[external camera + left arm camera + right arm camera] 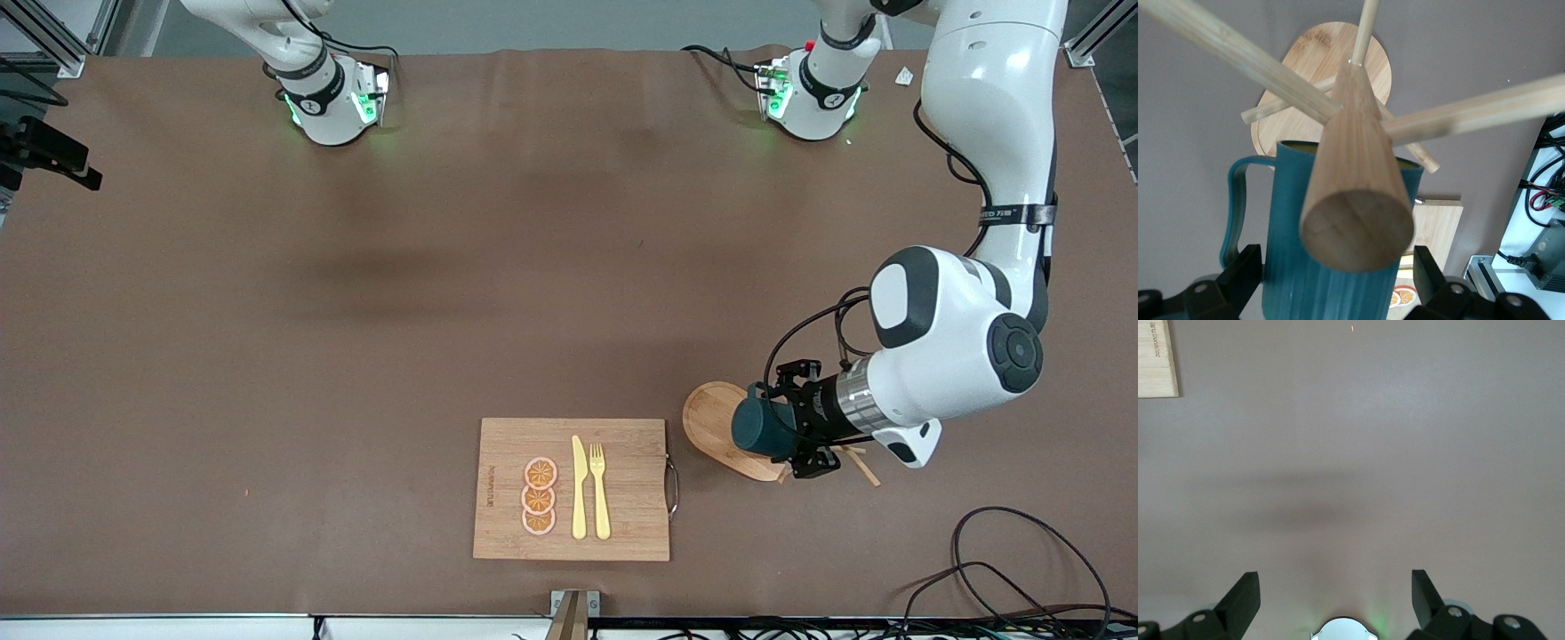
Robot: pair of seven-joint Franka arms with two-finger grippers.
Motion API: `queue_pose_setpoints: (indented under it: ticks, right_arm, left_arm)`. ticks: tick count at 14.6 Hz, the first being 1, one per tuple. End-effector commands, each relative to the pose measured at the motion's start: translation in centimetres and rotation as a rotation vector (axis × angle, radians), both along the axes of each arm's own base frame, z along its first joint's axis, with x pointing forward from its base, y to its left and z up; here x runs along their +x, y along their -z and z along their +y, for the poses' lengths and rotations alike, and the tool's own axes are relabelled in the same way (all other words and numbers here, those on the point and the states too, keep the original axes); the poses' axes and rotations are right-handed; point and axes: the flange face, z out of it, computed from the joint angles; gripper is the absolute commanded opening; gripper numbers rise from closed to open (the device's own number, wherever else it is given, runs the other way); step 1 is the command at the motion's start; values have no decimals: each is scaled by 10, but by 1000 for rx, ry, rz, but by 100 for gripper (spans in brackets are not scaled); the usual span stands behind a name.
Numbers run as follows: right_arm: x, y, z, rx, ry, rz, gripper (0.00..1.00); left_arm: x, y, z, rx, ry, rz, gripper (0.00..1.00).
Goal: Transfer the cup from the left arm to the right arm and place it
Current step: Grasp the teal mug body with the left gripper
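The dark teal ribbed cup (758, 427) is at the wooden peg stand (711, 416), over its oval base, near the left arm's end of the table. My left gripper (791, 428) is open around the cup, one finger on each side, with a small gap at one finger. In the left wrist view the cup (1331, 280) stands between the black fingers (1246, 275), its handle to one side and the yellow inside just showing at its rim. The stand's thick post (1355, 200) and pegs (1238, 50) cross in front of it. My right gripper (1336, 593) is open and empty over bare table; its fingers show at the far left edge of the front view.
A wooden cutting board (498, 498) with three orange slices (539, 497), a yellow knife (579, 489) and a fork (599, 489) lies near the front edge. Its corner shows in the right wrist view (1155, 357). Cables (1005, 569) lie at the near corner.
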Motion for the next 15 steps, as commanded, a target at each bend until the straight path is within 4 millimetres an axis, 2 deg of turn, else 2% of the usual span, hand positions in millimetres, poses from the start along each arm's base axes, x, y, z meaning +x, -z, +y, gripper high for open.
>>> queue_pose_setpoints:
  ticks: [1, 2, 4, 6, 9, 10, 11, 13, 15]
  right_arm:
    - [-2, 0, -3, 4, -8, 3, 100]
    - [-2, 0, -3, 4, -6, 3, 100]
    - [-2, 0, -3, 3, -6, 3, 100]
    - [-2, 0, -3, 4, -6, 3, 100]
    - [-2, -1, -3, 4, -6, 0, 100]
    - [-2, -1, -3, 2, -3, 0, 100]
    - [-2, 0, -3, 2, -1, 1, 100]
    - [0, 0, -2, 1, 0, 2, 100]
    - [0, -1, -2, 1, 0, -3, 100]
  left_arm:
    - [2, -7, -4, 12, 10, -23, 72]
    - [2, -7, -4, 12, 11, -23, 62]
    - [1, -9, -4, 14, 17, -29, 52]
    - [1, -15, -4, 17, 36, -44, 51]
    - [-3, -40, -5, 12, 35, -67, 52]
    - [-6, -43, -14, 11, 43, -67, 52]
    - [-13, -54, -29, 7, 64, -82, 52]
    - [-19, -70, -40, -1, 45, -89, 52]
    - [-31, -81, -68, -7, 60, -92, 53]
